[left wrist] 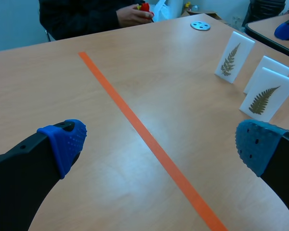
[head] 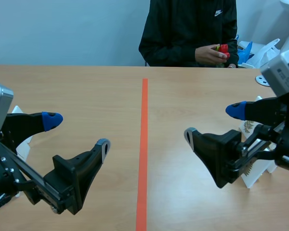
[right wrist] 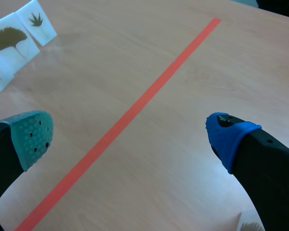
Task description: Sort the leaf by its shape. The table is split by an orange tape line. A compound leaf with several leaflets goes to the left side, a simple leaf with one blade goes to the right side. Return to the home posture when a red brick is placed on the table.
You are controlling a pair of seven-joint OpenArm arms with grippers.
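Left pincer, right pincer: both released, empty, low over bench. Fern card upright right of tape line; ginkgo card on left side. Cards likely light, stiff, tippy: pinch top edge across thin faces.

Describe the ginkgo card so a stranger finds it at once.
Find the orange tape line down the wooden table. In the right wrist view, white cards stand beyond it. The ginkgo card bears one fan-shaped leaf; its neighbour card shows a small, spiky, many-fingered leaf.
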